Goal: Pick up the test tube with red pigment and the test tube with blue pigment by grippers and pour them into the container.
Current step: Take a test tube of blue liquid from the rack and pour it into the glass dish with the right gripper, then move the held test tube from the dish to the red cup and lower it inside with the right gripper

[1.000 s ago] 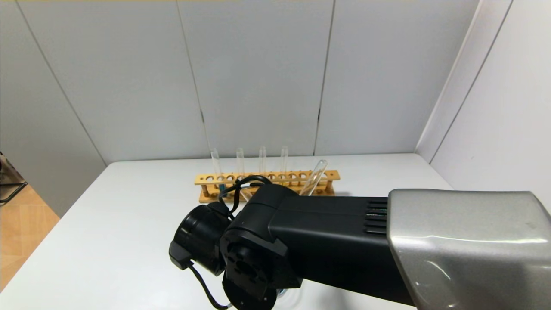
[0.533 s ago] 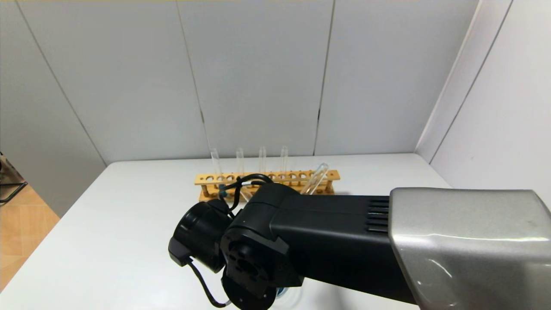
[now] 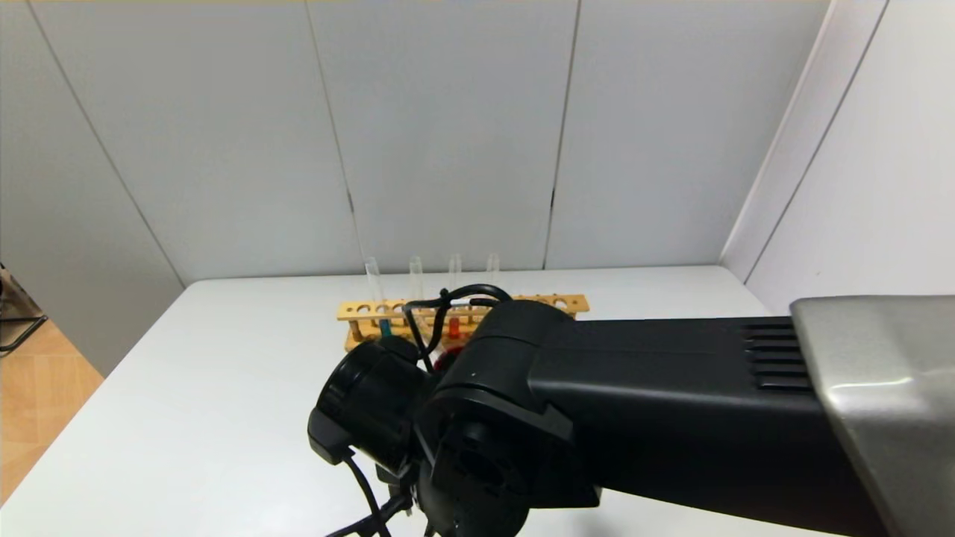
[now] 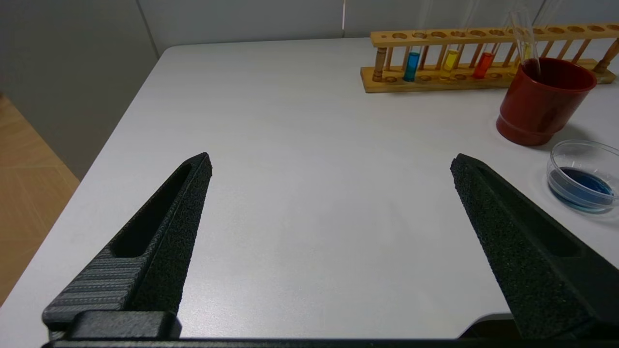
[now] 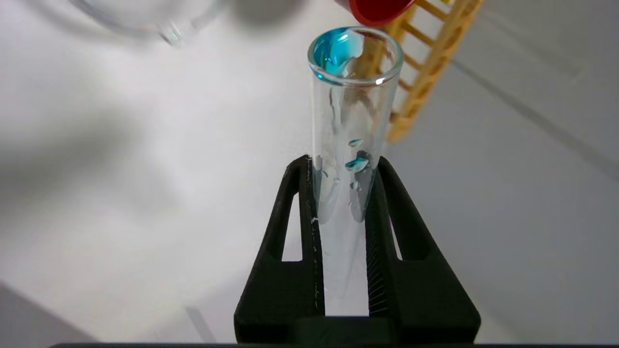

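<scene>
Right arm holds an emptied tube; left arm idle.

The left gripper (image 4: 329, 164) hovers over the table (image 4: 290, 145), jaws wide apart. Rightward, the container (image 4: 582, 175) holds blue liquid. The right gripper (image 5: 344, 164) clamps the test tube with blue pigment (image 5: 350, 121).

The test tube with blue pigment (image 5: 353, 121) is a slender clear glass tube clamped between the closed fingers of the right end effector (image 5: 341, 193), with teal-blue drops clinging inside and liquid pooled at its open mouth. The test tube with red pigment (image 4: 483, 64) stands upright in the wooden rack (image 4: 483, 79). The container (image 4: 582, 175), near the rack, is low, clear and round and holds blue liquid.
</scene>
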Controlling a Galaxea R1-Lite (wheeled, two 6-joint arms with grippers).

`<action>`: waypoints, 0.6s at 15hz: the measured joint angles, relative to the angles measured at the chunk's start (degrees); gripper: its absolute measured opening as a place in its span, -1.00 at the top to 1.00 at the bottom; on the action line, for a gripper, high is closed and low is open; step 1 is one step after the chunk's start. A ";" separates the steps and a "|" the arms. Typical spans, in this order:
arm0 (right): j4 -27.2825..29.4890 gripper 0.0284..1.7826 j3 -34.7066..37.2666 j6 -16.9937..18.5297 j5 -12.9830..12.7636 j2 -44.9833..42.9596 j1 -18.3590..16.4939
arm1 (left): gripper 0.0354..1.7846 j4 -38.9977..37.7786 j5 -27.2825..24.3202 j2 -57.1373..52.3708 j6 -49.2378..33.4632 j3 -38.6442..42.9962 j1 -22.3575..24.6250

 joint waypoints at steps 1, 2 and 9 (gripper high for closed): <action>-1.38 0.65 0.63 6.14 2.32 -1.00 0.33 | -0.96 -0.02 0.00 0.00 0.02 0.00 0.00; -4.60 0.65 1.23 12.95 4.66 -1.96 0.55 | -0.96 0.00 0.00 0.00 0.00 0.00 0.00; -48.51 0.65 7.19 44.34 7.45 -4.57 -1.66 | -0.96 -0.02 0.00 0.00 0.00 0.00 0.00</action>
